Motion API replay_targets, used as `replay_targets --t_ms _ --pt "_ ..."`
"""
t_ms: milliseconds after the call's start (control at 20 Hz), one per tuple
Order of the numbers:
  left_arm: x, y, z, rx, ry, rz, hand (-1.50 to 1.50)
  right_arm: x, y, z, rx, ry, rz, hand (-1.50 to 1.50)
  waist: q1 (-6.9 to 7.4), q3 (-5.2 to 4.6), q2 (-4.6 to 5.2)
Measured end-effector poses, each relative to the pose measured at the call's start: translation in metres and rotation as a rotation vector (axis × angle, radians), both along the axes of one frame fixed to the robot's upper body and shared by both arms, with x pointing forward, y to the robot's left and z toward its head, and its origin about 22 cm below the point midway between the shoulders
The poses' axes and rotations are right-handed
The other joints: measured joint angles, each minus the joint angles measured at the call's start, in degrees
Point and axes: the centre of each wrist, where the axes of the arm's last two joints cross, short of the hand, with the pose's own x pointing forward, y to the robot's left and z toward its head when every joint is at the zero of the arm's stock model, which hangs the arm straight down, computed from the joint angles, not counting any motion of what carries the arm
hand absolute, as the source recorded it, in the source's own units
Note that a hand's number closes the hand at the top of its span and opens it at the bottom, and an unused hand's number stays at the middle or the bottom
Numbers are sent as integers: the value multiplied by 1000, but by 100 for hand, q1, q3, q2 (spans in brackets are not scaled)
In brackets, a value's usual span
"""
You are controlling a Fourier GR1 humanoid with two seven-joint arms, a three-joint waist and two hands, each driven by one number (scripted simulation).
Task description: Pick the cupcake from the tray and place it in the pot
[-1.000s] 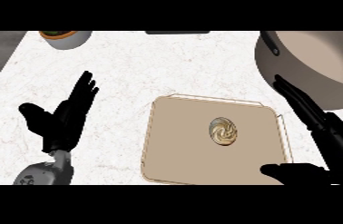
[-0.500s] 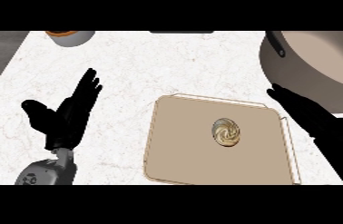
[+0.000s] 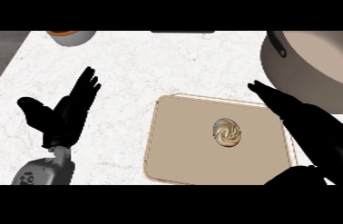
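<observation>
Cupcake (image 3: 228,132): sits untouched right of centre on the tray (image 3: 181,150)
Right hand (image 3: 301,119): my fingers are straight and released, holding nothing; over the last second it has slid in over the tray's right edge, just beside the cupcake
Pot (image 3: 301,64): waits beyond the tray's far right corner
Meaning: I judge the grasp comes next
Left hand (image 3: 64,114): rests open on the counter (image 3: 147,64), unmoved

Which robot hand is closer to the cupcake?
The right hand. It reaches over the tray's right edge, just right of the cupcake, fingers straight. The left hand rests open on the counter, well to the tray's left.
</observation>
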Motion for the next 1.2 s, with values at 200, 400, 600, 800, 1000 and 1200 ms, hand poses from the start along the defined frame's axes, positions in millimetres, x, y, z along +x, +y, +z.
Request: replay_targets --t_ms 200,400,600,800,1000,1200 --pt "-3 -1 -1 0 -2 1 0 6 6 -16 -45 54 -7 -150 -5 2 -2" --pt "0 -1 0 -1 1 3 0 5 14 -28 -88 77 -12 -150 -23 3 -2" --pt "-1 2 2 -4 0 1 0 11 22 -39 -100 82 -31 -150 -21 5 -3" --pt "-1 -1 2 -2 0 9 0 8 27 -53 -100 69 -52 -150 -33 6 -4" --pt "1 -2 -2 3 -1 2 0 6 36 -53 -78 49 -50 -150 -37 5 -4" --pt "-3 -2 0 3 2 1 0 9 48 -63 -68 61 -69 -150 -29 5 -5"
